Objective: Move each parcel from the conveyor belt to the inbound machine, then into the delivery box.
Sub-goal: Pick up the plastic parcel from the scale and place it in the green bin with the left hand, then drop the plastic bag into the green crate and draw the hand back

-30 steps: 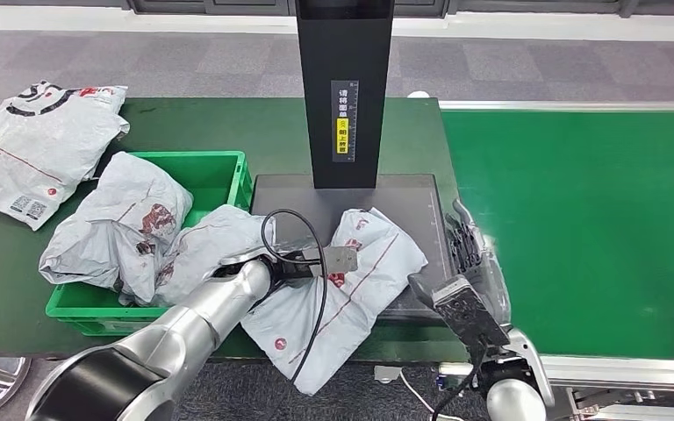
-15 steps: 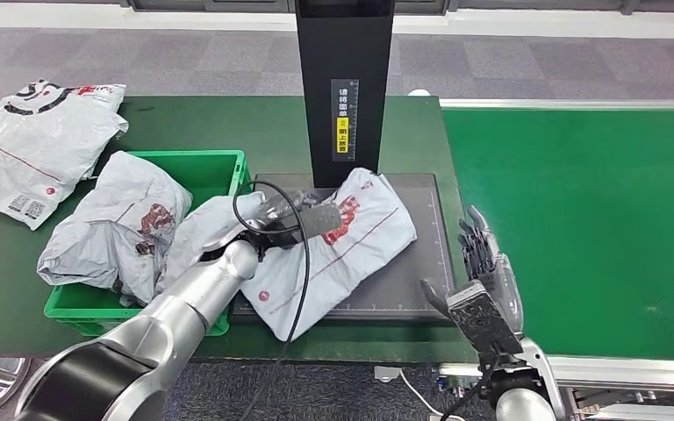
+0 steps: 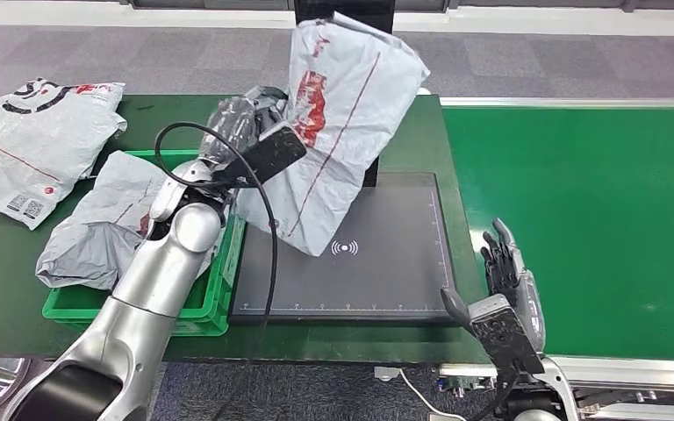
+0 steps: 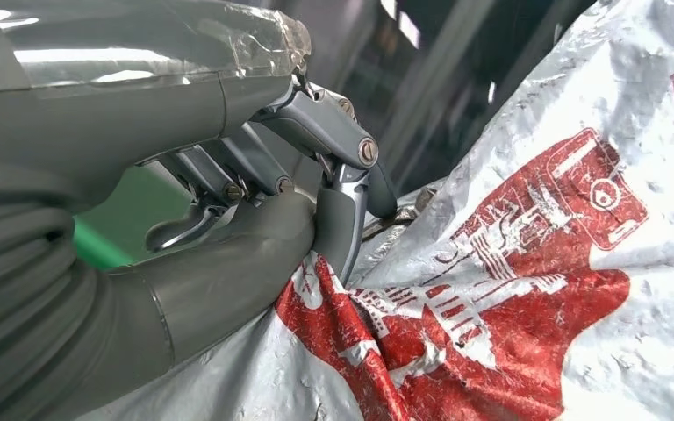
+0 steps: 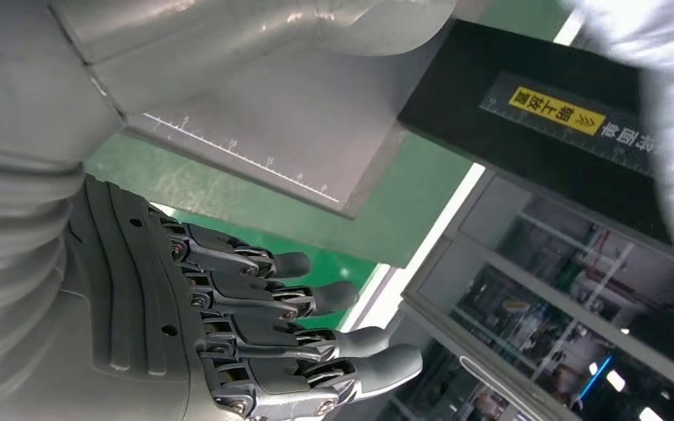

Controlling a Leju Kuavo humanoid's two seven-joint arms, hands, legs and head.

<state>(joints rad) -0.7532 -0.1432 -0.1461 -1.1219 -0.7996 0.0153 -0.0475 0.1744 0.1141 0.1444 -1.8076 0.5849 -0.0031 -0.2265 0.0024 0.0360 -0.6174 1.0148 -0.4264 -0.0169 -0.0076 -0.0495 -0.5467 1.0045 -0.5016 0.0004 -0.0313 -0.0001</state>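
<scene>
Aloft above the inbound machine (image 3: 351,254), a grey poly-mailer parcel (image 3: 338,114) hung from the robot's left hand (image 3: 246,132), its upper part in front of the black scanner column (image 3: 370,171) and its lower corner drooping toward the dark scan pad near the green delivery box (image 3: 219,289). The left wrist view showed the fingers (image 4: 342,210) clamped on a fold of the film beside the red print, the bag creasing around the pinch. By its sag and wrinkles the parcel looked light, limp and slick, likely holding something soft; a grip on a gathered fold near one edge seemed the surest hold, since flat film would probably slide between the fingers. Two more mailers (image 3: 110,224) lay heaped in and over the box, and another bag (image 3: 35,145) rested on the green table to the far left. The right hand (image 3: 509,281) stood off at the pad's near corner beside the conveyor belt (image 3: 588,210), holding nothing, its fingers (image 5: 316,298) spread and gently curved.
</scene>
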